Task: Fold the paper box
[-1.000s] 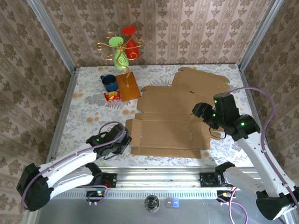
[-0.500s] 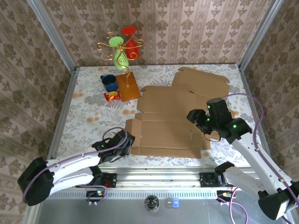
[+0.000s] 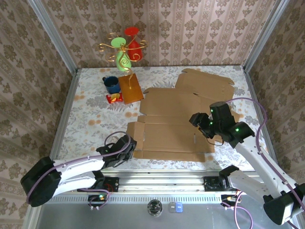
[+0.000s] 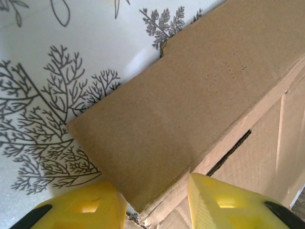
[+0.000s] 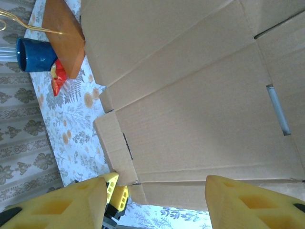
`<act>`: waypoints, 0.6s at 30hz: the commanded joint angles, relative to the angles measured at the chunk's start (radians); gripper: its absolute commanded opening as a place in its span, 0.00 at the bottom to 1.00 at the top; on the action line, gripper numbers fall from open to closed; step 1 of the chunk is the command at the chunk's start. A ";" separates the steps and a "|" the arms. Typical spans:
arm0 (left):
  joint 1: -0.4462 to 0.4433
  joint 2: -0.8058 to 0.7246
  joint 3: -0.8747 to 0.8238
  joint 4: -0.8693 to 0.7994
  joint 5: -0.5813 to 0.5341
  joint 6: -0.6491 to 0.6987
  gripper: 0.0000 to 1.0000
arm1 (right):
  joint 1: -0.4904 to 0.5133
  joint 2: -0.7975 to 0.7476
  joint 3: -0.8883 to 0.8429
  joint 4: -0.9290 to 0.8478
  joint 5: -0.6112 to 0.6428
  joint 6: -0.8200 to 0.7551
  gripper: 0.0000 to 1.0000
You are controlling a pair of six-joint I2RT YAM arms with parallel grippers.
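Paper box: flat, unfolded blank, lying from the tabletop centre toward its far right corner; no panel raised yet.
Left hand: low at the blank's near left corner, fingers parted astride the corner flap, not clenched; seemingly placed to lift it.
Right hand: released, holding nothing, poised above the blank's right side, likely to steady it.
Blue mug: far left, well apart.

The paper box is matt brown cardboard, bit fibrous; desk has a smooth printed cover, blue mug looks glossy.
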 commanded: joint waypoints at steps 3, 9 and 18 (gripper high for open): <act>-0.007 0.050 -0.010 0.096 -0.023 0.005 0.29 | 0.006 -0.013 -0.028 0.016 -0.028 0.038 0.58; -0.008 0.048 0.023 0.081 -0.034 0.021 0.00 | 0.006 -0.041 -0.057 0.021 -0.035 0.091 0.57; -0.010 0.001 0.219 -0.054 -0.076 -0.115 0.00 | 0.034 -0.162 -0.113 0.029 -0.008 0.469 0.55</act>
